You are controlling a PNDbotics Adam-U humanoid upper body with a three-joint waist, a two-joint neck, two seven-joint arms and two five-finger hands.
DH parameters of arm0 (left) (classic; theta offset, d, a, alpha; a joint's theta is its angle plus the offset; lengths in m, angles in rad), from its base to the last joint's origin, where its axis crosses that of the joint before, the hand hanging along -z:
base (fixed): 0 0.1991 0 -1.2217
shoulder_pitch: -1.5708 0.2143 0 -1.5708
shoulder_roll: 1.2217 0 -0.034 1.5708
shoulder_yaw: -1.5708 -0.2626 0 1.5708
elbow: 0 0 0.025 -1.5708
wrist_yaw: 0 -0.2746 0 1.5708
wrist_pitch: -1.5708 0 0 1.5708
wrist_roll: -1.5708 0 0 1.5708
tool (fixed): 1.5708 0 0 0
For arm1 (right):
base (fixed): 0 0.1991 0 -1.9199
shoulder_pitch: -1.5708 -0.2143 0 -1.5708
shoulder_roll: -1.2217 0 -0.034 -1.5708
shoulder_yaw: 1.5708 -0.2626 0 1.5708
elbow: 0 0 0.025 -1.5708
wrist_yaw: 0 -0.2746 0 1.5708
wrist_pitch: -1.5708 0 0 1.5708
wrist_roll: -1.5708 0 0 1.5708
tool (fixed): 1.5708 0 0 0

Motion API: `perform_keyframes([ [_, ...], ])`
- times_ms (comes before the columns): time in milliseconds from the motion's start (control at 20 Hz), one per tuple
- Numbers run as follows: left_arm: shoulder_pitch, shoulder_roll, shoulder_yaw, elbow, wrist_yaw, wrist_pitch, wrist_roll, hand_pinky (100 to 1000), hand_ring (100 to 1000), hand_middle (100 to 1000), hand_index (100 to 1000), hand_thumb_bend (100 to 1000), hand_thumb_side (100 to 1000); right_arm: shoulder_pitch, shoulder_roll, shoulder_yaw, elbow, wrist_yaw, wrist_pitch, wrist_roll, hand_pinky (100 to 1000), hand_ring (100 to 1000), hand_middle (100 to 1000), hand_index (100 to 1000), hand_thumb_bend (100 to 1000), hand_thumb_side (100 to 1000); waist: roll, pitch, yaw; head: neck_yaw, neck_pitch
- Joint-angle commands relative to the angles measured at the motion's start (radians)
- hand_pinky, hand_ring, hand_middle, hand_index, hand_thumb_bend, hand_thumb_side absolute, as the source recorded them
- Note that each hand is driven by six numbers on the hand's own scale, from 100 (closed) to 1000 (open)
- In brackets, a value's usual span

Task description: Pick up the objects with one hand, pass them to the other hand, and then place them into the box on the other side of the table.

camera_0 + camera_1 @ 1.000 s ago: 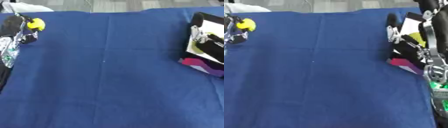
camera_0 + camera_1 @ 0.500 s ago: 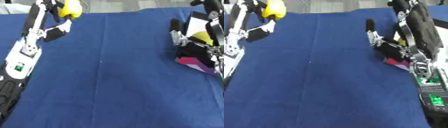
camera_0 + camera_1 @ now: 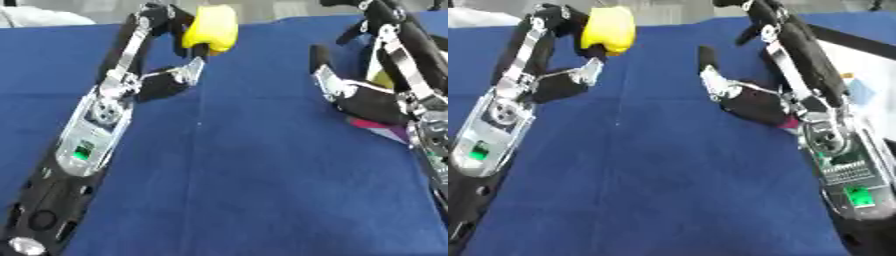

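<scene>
A yellow rounded object (image 3: 210, 32) is held up over the far middle of the blue table (image 3: 236, 190). My left hand (image 3: 162, 82) is shut on it, pinching it from the left and from below. My right hand (image 3: 750, 100) hangs open to the right of it, thumb pointing toward the object, a short gap between them. The box (image 3: 382, 129) at the right edge is mostly hidden behind my right hand; only a pink and purple lower corner, a bit of yellow inside (image 3: 380, 80) and a white part show.
Blue cloth covers the whole table. My left forearm (image 3: 83, 145) runs along the left side and my right forearm (image 3: 842, 165) along the right. A white surface (image 3: 864, 70) at the right is part of the box.
My left hand has carried the yellow object from the far left toward the middle. My right hand has stayed by the box and moved only a little.
</scene>
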Motion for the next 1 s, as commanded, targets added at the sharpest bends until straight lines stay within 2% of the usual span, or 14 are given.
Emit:
perform_keyframes([
  [50,-0.025,-0.015,-0.014,-0.025,0.025,-0.010,-0.026,541,337,259,387,100,135,-0.019,-0.020,0.004,-0.021,-0.039,0.031,0.011,575,974,826,1000,100,672,-0.015,-0.032,0.002,-0.009,-0.002],
  [700,-0.063,-0.059,-0.045,-0.021,0.037,-0.027,-0.067,543,338,260,388,100,133,-0.025,-0.032,0.033,-0.021,-0.083,0.107,0.046,547,970,810,1000,100,755,-0.023,-0.035,0.010,-0.036,-0.002],
  [1000,-0.072,-0.071,-0.051,-0.010,0.028,-0.027,-0.068,542,337,259,388,100,133,-0.028,-0.037,0.049,-0.021,-0.102,0.120,0.066,543,971,802,1000,100,783,-0.025,-0.034,0.011,-0.050,-0.002],
])
